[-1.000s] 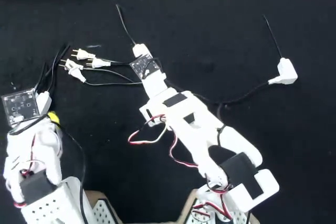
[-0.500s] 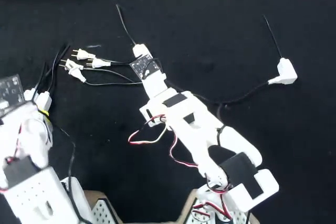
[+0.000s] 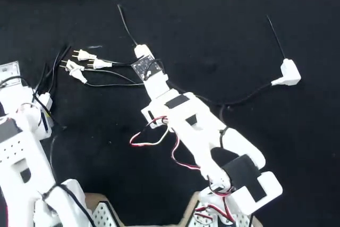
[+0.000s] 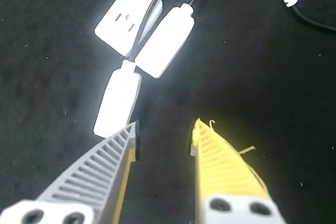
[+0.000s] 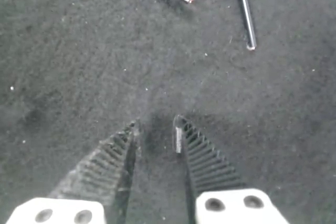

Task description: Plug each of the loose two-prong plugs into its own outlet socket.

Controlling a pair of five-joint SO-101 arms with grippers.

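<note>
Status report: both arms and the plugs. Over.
Left gripper open, empty, at the sockets. Right gripper mostly shut, empty, over the table. Plugs loose, none seated. Cable crosses one socket.

Legible markings: none; no text, label, number or sign can be read on the outlet sockets [image 4: 123, 19], plugs [image 3: 99, 64] or tabletop [image 3: 212, 30].

right hand [image 5: 156, 129] | fingers [image 5: 205, 161] slightly apart (toothed) | over black table [image 5: 63, 51] | two cable ends [image 5: 243, 9] near

White outlet sockets [image 4: 123, 22] lie bunched together; bare table [image 4: 262, 87] beside them
</note>
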